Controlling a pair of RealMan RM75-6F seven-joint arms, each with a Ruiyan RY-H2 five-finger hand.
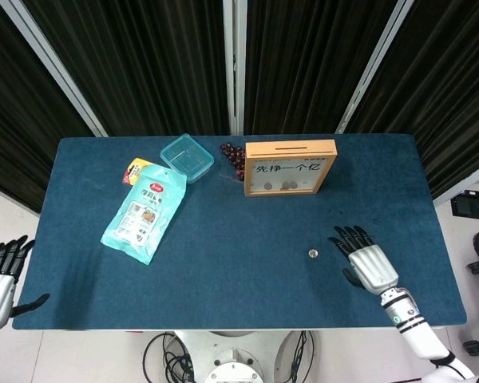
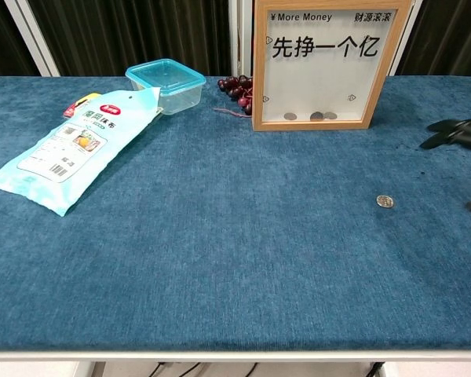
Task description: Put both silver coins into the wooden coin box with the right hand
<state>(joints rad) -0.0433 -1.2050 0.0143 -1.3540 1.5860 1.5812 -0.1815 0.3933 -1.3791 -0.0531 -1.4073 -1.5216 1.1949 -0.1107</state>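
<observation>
- One small round silver coin (image 1: 312, 254) is seen lying flat on the blue cloth-covered table (image 1: 223, 279), in the right half and nearer the front edge than the back.
- The upright wooden-framed coin box with a clear front pane (image 1: 290, 168) is stood near the middle of the back edge, its slot facing up; several coins (image 2: 312, 116) are visible at the bottom behind the pane, so part of the task is judged done.
- The right hand (image 1: 366, 260) is held low just beside the loose coin, on its right, palm down with the dark fingers (image 1: 348, 236) spread apart and nothing grasped; this placement is judged to be an approach for picking up the coin.
- In the chest view only dark fingertips (image 2: 455, 131) are caught at the right border, apart from the coin.
- The left hand (image 1: 0, 275) is kept off the front left corner of the table, fingers apart and empty, presumably parked because the task is assigned to the other hand.
- A bunch of dark purple grapes (image 1: 233, 159) is set touching or just beside the box's left side.
- A teal lidded plastic container (image 1: 186, 157) is placed further left along the back edge.
- A light-blue flat pack of kitchen cloths is laid toward the left side, partly over a small yellow-and-red packet (image 1: 132, 170).
</observation>
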